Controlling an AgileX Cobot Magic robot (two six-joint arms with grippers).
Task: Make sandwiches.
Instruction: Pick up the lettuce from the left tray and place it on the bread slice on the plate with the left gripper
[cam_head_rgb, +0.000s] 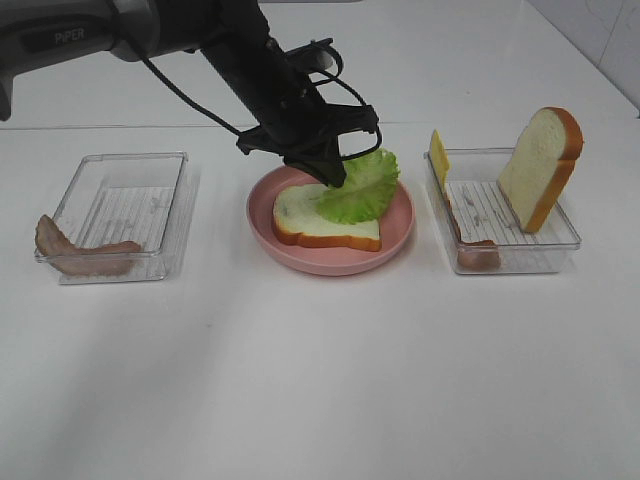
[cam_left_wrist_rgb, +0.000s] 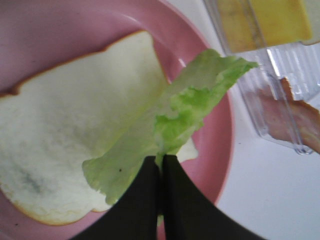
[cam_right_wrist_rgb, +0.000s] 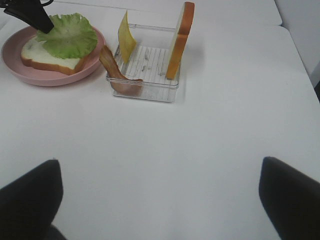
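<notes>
On my far left sits the left tray (cam_head_rgb: 120, 215), clear plastic, with one bacon strip (cam_head_rgb: 80, 255) curled along its front wall. The strip's left end rises at the corner, and I cannot tell whether it clears the rim. A strip of bare table (cam_head_rgb: 320, 400) separates that tray from the pink plate (cam_head_rgb: 330, 262) in the middle.

On the plate a bread slice (cam_head_rgb: 300, 215) lies flat, its crust edge just inside the front rim. The lettuce leaf (cam_head_rgb: 362, 185) is draped over the slice's back right part and overhangs the bread toward the plate's right rim. The left gripper (cam_head_rgb: 330, 172) comes down from the back, and in its wrist view its jaws are pinched together on the leaf's edge (cam_left_wrist_rgb: 161, 165).

Just right of the plate, across a narrower gap, is the right tray (cam_head_rgb: 515, 245). A cheese slice (cam_head_rgb: 438, 155) stands on edge at its back left corner, poking above the wall. A second bacon strip (cam_head_rgb: 475, 250) runs along the left wall to the front corner. A second bread slice (cam_head_rgb: 540, 165) leans upright on the right side, well above the rim.

The right gripper (cam_right_wrist_rgb: 157, 165) hangs over bare table in front of that tray, well apart from it, jaws spread wide with nothing between them. The whole front of the table is open.
</notes>
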